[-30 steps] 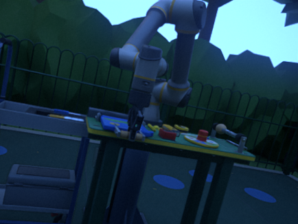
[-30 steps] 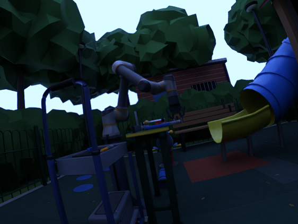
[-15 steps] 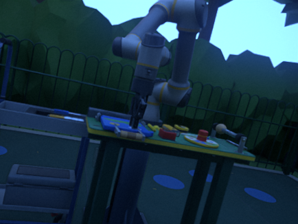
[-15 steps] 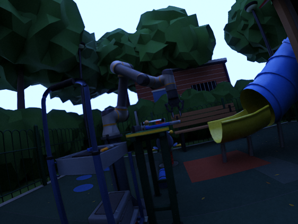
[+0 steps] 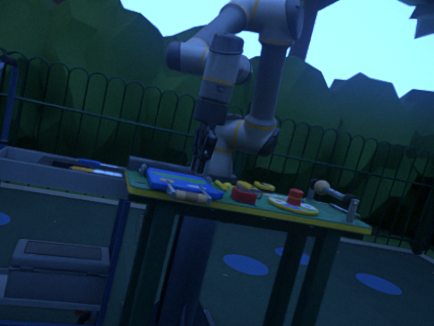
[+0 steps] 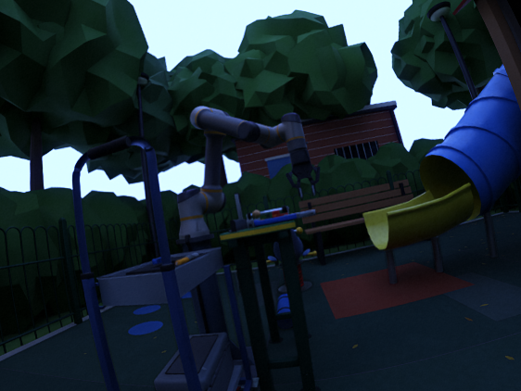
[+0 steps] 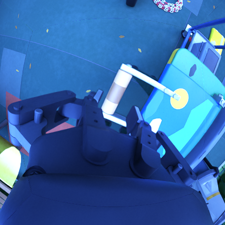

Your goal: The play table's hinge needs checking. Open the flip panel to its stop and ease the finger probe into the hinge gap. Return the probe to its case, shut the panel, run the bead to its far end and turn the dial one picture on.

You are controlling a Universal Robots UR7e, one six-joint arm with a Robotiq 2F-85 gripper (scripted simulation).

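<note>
The blue flip panel (image 5: 177, 180) lies flat on the left end of the play table (image 5: 240, 200), with its pale handle (image 5: 190, 196) at the front edge. My gripper (image 5: 202, 150) hangs above the panel, near its front edge. In the wrist camera the handle (image 7: 117, 92) shows just beyond my fingers (image 7: 113, 117). The gripper is open and holds nothing. The red knob on the yellow dial (image 5: 295, 199) sits further right. The bead (image 5: 321, 187) rides its rod near the table's right end.
A grey tray (image 5: 60, 172) on the blue cart left of the table holds several tools. A grey case (image 5: 57, 272) sits on the cart's lower shelf. A fence runs behind the table. A bench (image 6: 357, 204) and a slide (image 6: 445, 185) stand beyond.
</note>
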